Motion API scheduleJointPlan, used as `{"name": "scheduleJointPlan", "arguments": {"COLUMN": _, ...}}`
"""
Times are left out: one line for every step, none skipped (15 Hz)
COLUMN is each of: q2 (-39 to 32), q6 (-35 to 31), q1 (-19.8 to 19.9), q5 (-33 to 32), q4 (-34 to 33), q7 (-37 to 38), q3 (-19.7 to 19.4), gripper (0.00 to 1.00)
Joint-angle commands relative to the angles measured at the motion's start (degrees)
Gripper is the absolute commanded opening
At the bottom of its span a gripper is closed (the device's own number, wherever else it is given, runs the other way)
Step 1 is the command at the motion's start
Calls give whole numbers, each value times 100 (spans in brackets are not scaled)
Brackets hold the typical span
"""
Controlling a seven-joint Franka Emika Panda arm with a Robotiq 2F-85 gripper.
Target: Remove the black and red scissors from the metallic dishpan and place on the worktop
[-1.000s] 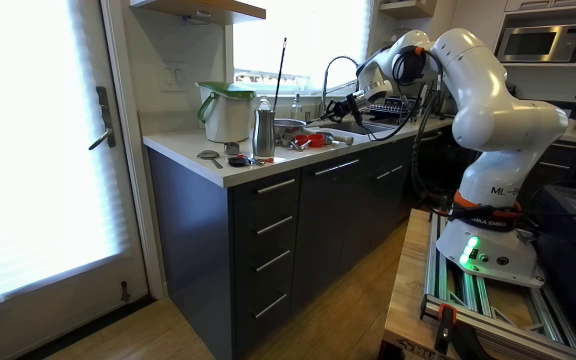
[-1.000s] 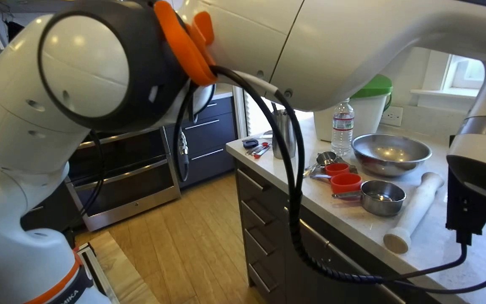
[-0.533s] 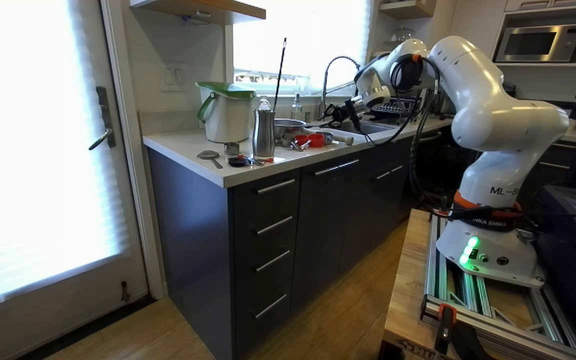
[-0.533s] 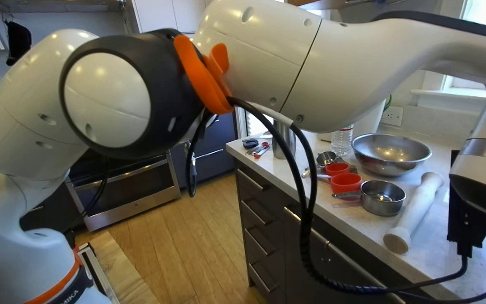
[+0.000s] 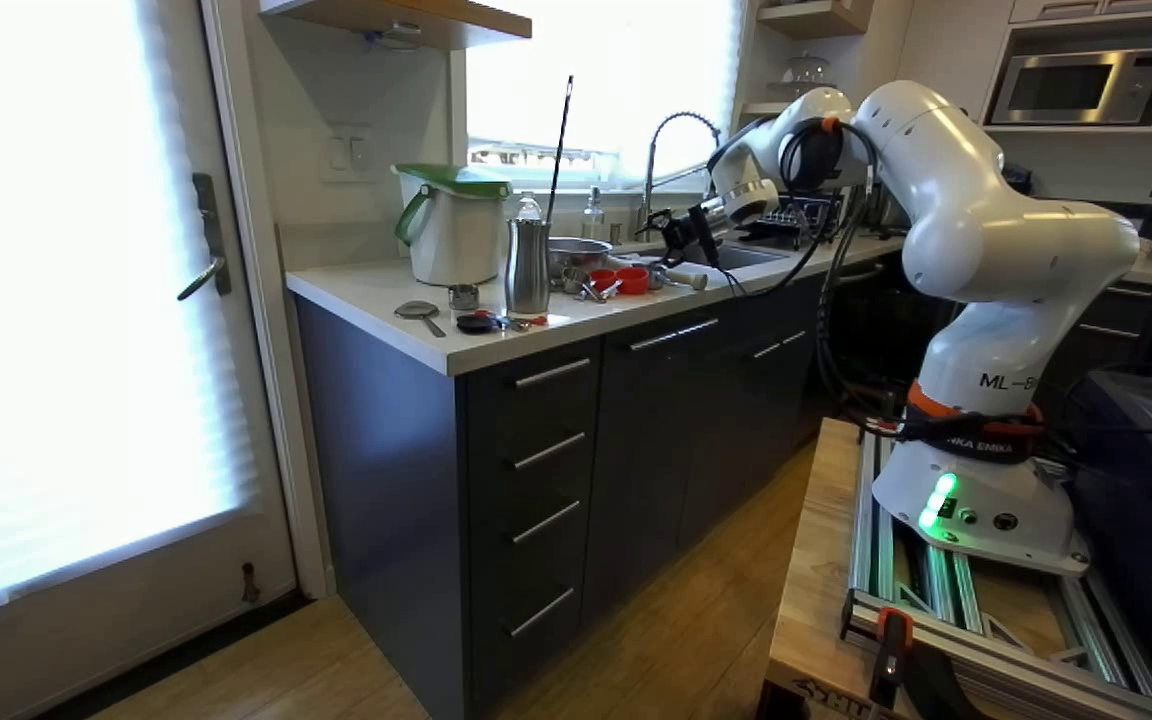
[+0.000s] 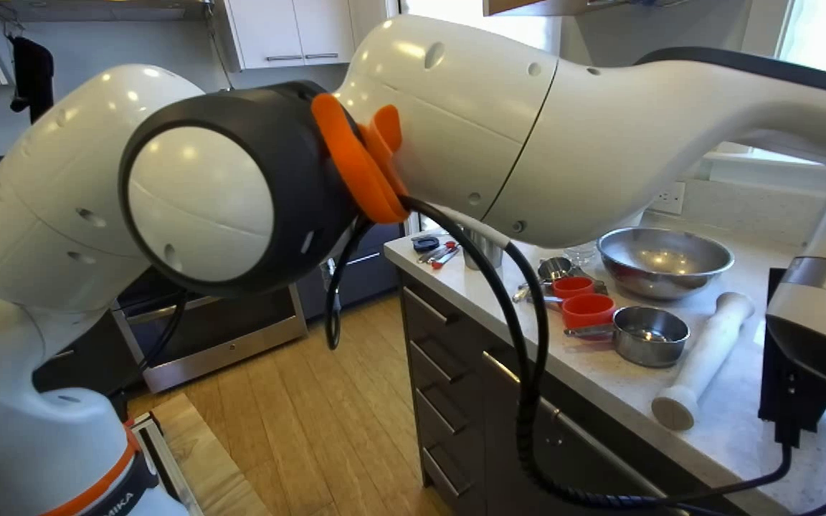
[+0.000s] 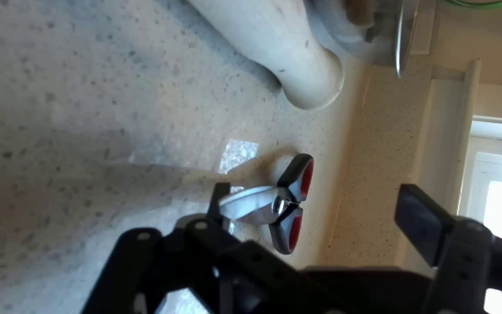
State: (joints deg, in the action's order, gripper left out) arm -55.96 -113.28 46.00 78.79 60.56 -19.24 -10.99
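Note:
Black and red scissors (image 7: 290, 200) appear to lie on the pale worktop (image 7: 81, 109) in the wrist view, their silver blades pointing at one of my fingers (image 7: 219, 200). Whether the blade tips touch that finger I cannot tell. My gripper (image 7: 318, 209) stands wide open over them, with nothing pinched between its pads. In an exterior view the gripper (image 5: 658, 243) is low above the worktop, beside the metallic dishpan (image 5: 751, 257) under the curved tap; the scissors are too small to make out there.
A pale wooden pestle (image 6: 703, 365) lies close to the scissors. Near it stand a steel measuring cup (image 6: 649, 337), red cups (image 6: 589, 310) and a metal bowl (image 6: 664, 261). Farther along are an upright steel cup (image 5: 528, 268) and a white bin (image 5: 451, 235). A wall runs behind the worktop.
My arm has come down towards the worktop. The jaws have gone from shut to wide open, and the scissors that stuck out from them have been let go.

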Motion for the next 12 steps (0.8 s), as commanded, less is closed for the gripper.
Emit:
{"name": "scheduleJointPlan", "arguments": {"q2": -273, "q6": 43, "q1": 31, "q5": -13, "q4": -281, "q7": 174, "q3": 13, "gripper": 100}}
{"name": "scheduleJointPlan", "arguments": {"q2": -300, "q6": 45, "q1": 21, "q5": -24, "q4": -282, "q7": 184, "q3": 8, "gripper": 100}}
{"name": "scheduleJointPlan", "arguments": {"q2": -319, "q6": 50, "q1": 5, "q5": -41, "q4": -273, "q7": 192, "q3": 1, "gripper": 100}}
{"name": "scheduleJointPlan", "arguments": {"q2": -329, "q6": 36, "q1": -22, "q5": -67, "q4": -272, "q7": 202, "q3": -19, "gripper": 100}}
{"name": "scheduleJointPlan", "arguments": {"q2": -321, "q6": -28, "q1": -71, "q5": -128, "q4": -267, "q7": 247, "q3": -70, "gripper": 100}}
{"name": "scheduleJointPlan", "arguments": {"q2": -268, "q6": -128, "q1": -133, "q5": -190, "q4": -209, "q7": 276, "q3": -133, "gripper": 100}}
{"name": "scheduleJointPlan", "arguments": {"q2": -219, "q6": -200, "q1": -179, "q5": -260, "q4": -180, "q7": 321, "q3": -209, "gripper": 100}}
{"name": "scheduleJointPlan", "arguments": {"q2": -182, "q6": -228, "q1": -213, "q5": -330, "q4": -168, "q7": 365, "q3": -278, "gripper": 100}}
{"name": "scheduleJointPlan", "arguments": {"q2": -109, "q6": -310, "q1": -280, "q5": -443, "q4": -135, "q7": 409, "q3": -392, "gripper": 100}}
{"name": "scheduleJointPlan", "arguments": {"q2": -42, "q6": -362, "q1": -350, "q5": -599, "q4": -111, "q7": 481, "q3": -515, "gripper": 100}}
{"name": "scheduleJointPlan", "arguments": {"q2": 11, "q6": -425, "q1": -410, "q5": -746, "q4": -106, "q7": 547, "q3": -627, "gripper": 100}}
{"name": "scheduleJointPlan", "arguments": {"q2": 77, "q6": -522, "q1": -502, "q5": -945, "q4": -82, "q7": 619, "q3": -783, "gripper": 100}}
